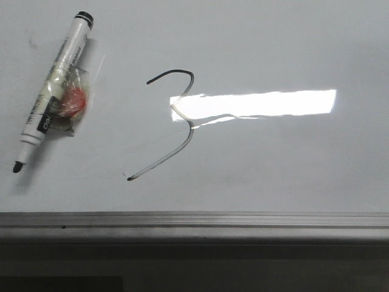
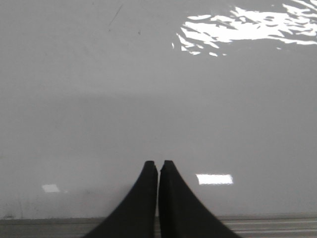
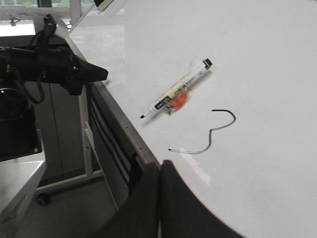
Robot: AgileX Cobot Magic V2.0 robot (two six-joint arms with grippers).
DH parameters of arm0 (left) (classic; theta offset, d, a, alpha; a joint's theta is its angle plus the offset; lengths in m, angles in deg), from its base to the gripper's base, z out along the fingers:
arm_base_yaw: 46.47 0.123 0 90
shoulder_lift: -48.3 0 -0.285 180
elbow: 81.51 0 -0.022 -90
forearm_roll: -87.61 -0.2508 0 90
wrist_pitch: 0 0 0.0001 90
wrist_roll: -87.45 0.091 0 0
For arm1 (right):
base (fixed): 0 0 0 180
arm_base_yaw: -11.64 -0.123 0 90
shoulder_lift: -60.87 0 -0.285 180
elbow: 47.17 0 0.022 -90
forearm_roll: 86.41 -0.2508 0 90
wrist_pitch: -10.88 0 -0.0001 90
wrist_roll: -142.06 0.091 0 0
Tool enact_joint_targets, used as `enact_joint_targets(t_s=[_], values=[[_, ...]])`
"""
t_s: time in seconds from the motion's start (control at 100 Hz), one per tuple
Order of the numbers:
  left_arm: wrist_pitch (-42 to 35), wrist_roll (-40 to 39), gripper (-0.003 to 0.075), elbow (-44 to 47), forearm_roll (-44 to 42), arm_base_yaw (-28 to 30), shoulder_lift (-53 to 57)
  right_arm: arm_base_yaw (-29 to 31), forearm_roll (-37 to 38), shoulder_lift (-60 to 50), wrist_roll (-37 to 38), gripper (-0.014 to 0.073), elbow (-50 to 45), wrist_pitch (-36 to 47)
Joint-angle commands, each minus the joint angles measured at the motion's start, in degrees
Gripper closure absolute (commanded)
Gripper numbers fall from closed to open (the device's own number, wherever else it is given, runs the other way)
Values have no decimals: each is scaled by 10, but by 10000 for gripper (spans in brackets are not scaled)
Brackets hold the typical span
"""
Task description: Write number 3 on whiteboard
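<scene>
Left gripper (image 2: 158,166): two black, tapered fingers, tips pressed together with only a hairline seam between them; nothing held. Right gripper (image 3: 159,166): matching pair of black tapered fingers, likewise closed tip to tip and empty. Left arm (image 3: 64,69): dark, cabled body visible in the right wrist view.

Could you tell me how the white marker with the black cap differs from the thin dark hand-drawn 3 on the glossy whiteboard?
The white marker with the black cap is a solid object lying on the glossy whiteboard; the thin dark hand-drawn 3 is only a flat line. The marker is straight and has a red lump taped to it; the 3 is curved and plain. The marker is left of the 3. Both slant alike.
</scene>
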Motion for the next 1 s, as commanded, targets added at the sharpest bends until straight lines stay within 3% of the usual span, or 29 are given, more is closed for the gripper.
enact_joint_targets(t_s=[0.0, 0.2, 0.32, 0.44, 0.62, 0.759, 0.989], values=[[-30, -5, 741, 19, 6, 2, 13, 39, 6, 26, -4, 658, 15, 59], [-30, -5, 741, 19, 6, 2, 13, 218, 6, 63, -4, 658, 14, 64], [-30, -5, 741, 19, 6, 2, 13, 318, 6, 59, -3, 658, -17, 118], [-30, -5, 741, 19, 6, 2, 13, 421, -9, 27, 39, 658, -69, 164], [-30, -5, 741, 19, 6, 2, 13, 554, -21, -59, 55, 658, -154, 145], [-30, -5, 741, 19, 6, 2, 13, 623, -21, -138, 55, 658, -191, 67], [-31, -5, 741, 19, 6, 2, 13, 626, -41, -162, 55, 658, -239, 44]])
